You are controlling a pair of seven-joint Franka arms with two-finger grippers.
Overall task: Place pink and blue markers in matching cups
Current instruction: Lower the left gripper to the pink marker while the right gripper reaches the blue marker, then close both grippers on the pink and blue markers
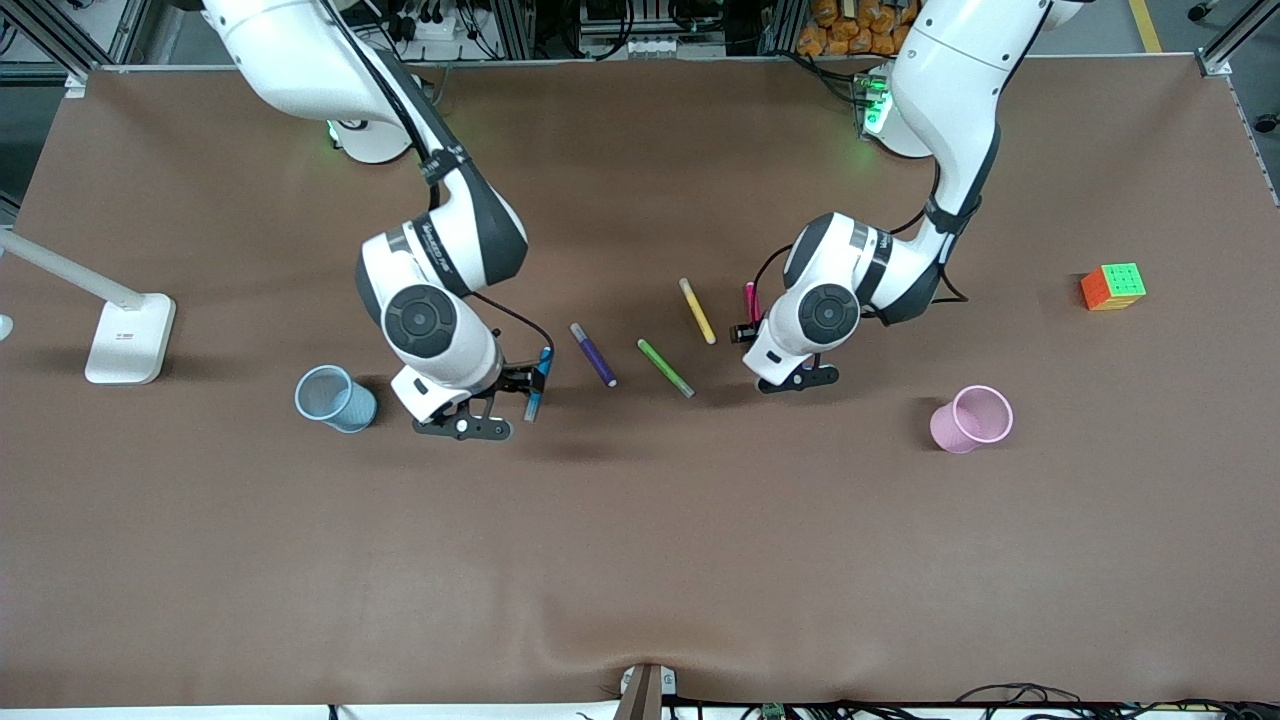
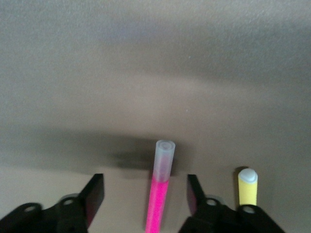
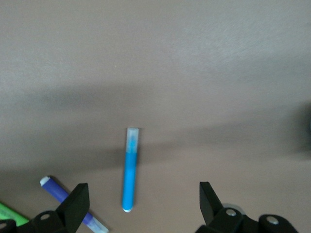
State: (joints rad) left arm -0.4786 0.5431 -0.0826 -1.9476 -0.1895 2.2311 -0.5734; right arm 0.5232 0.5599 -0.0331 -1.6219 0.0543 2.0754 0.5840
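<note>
The blue marker (image 1: 537, 388) lies on the brown table beside the blue cup (image 1: 335, 398), toward the right arm's end. My right gripper (image 1: 524, 380) is open and well above it; in the right wrist view the marker (image 3: 130, 174) lies between the spread fingertips (image 3: 77, 199), untouched. The pink marker (image 1: 750, 300) lies near the table's middle. My left gripper (image 1: 745, 330) is open over it, and in the left wrist view the marker (image 2: 158, 204) lies between the fingers (image 2: 95, 196). The pink cup (image 1: 972, 418) stands upright toward the left arm's end.
A purple marker (image 1: 593, 354), a green marker (image 1: 665, 367) and a yellow marker (image 1: 697, 310) lie between the two grippers. A colour cube (image 1: 1113, 286) sits toward the left arm's end. A white lamp base (image 1: 125, 335) stands at the right arm's end.
</note>
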